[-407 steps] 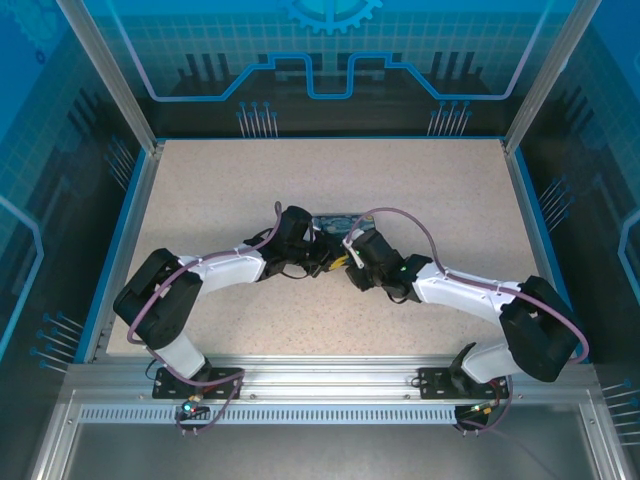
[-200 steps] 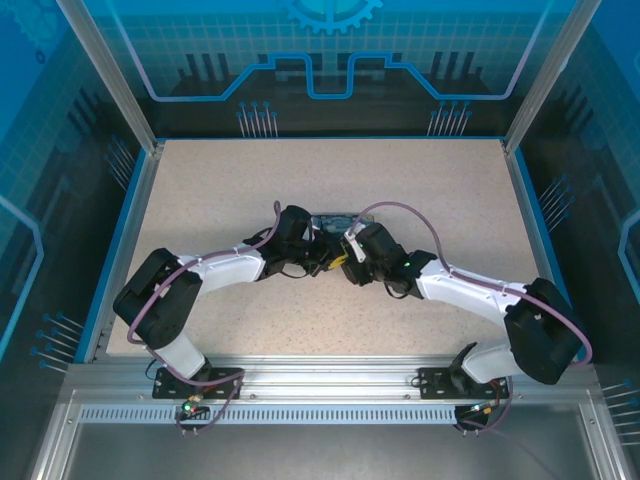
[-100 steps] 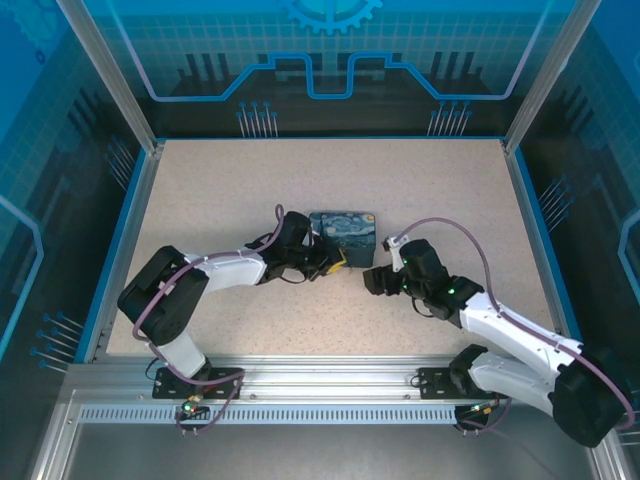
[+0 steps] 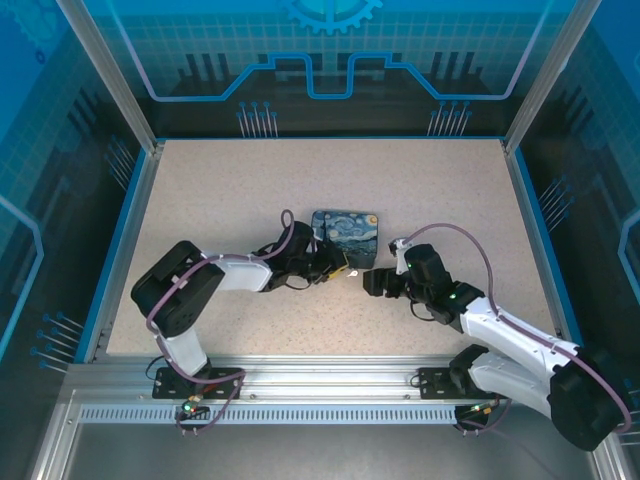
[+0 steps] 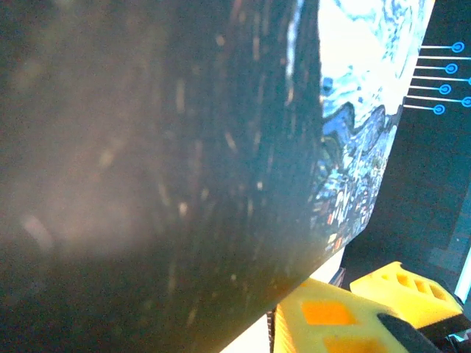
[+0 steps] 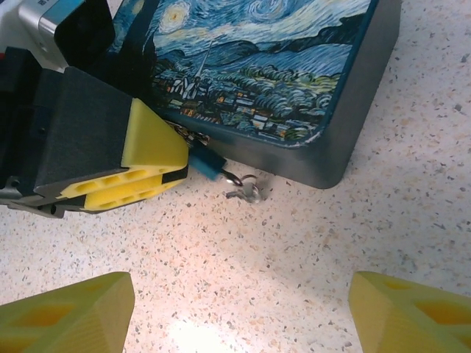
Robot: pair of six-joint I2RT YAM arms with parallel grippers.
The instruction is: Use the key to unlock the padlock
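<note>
The painted box point(image 4: 345, 232) sits mid-desk point(image 4: 220, 190). By its near corner, the tiny silvery padlock point(image 6: 248, 192) lies on the desk surface, just beside the box wall. The key point(image 6: 208, 166), with its dark bluish head, sits at the tips of the left end effector point(image 6: 180, 166) and points toward the padlock. I cannot tell whether that end effector is clenched on the key or released. The right end effector point(image 6: 239, 318) hangs released, fingers wide apart, near the padlock but not touching it.
</note>
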